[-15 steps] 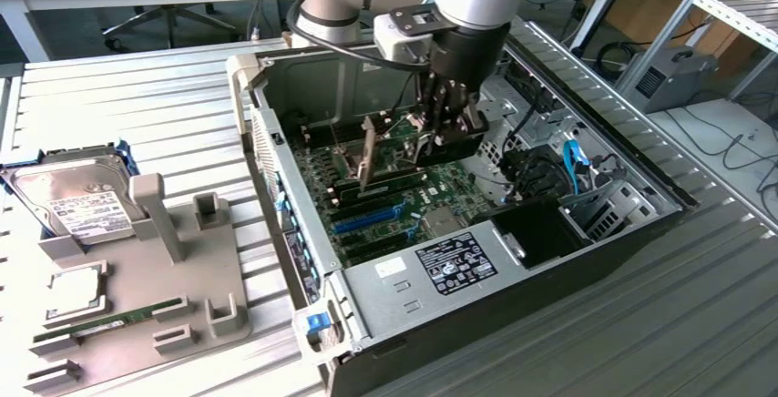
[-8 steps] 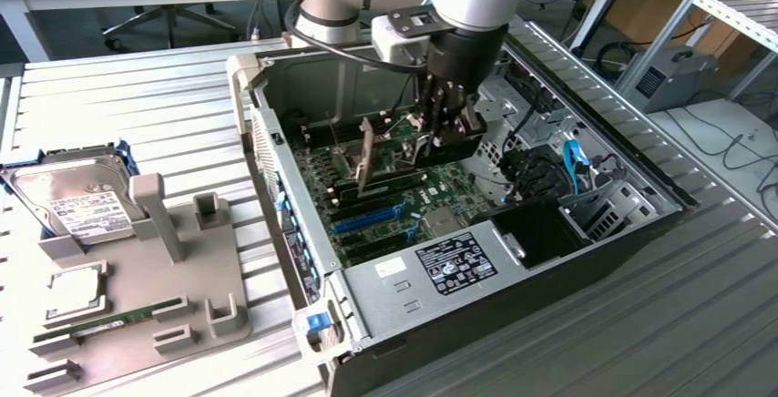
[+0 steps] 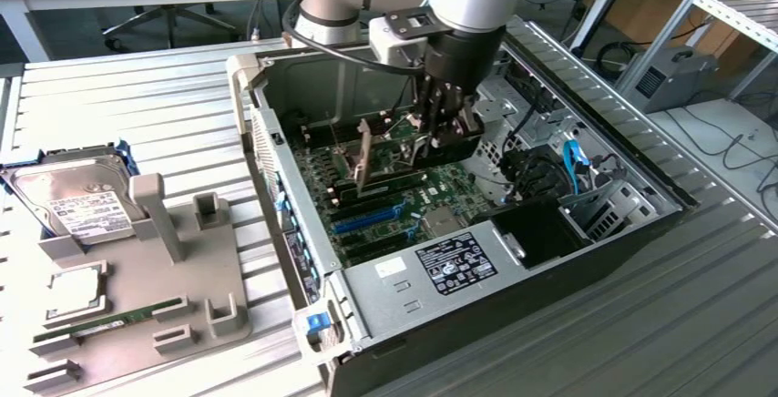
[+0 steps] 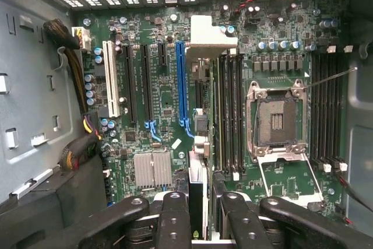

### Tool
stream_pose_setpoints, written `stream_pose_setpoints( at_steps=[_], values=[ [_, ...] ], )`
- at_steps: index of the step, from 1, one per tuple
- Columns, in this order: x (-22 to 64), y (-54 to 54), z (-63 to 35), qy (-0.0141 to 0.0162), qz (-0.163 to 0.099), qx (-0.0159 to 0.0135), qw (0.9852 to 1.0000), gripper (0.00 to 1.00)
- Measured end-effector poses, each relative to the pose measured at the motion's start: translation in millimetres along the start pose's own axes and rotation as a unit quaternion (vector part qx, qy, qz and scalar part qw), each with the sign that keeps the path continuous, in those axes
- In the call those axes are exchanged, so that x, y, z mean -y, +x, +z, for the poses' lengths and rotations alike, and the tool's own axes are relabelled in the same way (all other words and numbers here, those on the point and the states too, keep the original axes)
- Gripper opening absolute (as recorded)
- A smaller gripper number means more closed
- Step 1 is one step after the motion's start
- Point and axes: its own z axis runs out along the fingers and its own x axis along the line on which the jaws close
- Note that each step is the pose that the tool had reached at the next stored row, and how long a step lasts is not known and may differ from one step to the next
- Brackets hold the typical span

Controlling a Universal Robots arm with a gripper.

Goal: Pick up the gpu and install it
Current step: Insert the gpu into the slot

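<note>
My gripper (image 3: 435, 137) reaches down into the open computer case (image 3: 273, 188) and is shut on the gpu (image 3: 363, 160), a thin dark card held on edge over the motherboard (image 3: 402, 206). In the wrist view the gpu (image 4: 197, 188) appears edge-on between the two black fingers (image 4: 175, 217). Its silver bracket (image 4: 207, 32) is at the far end by the rear slot openings. The card hangs just beside the long blue slot (image 4: 180, 80). I cannot tell whether its lower edge touches the board.
Inside the case are the CPU socket (image 4: 277, 118), black memory slots (image 4: 230, 109), a small heatsink (image 4: 152, 170), cable bundles (image 4: 76, 68) and the power supply (image 3: 456, 260). Outside, a grey holder (image 3: 146, 297) carries a hard drive (image 3: 76, 201), a processor (image 3: 76, 290) and a green RAM stick (image 3: 109, 320).
</note>
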Motion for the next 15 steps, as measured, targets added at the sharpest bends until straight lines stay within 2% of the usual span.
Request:
stream_pose_setpoints(
  at_steps=[15],
  values=[
    [-3.4,0.3,2.3,0.0000,0.000,0.0000,1.0000,0.26]
  ],
)
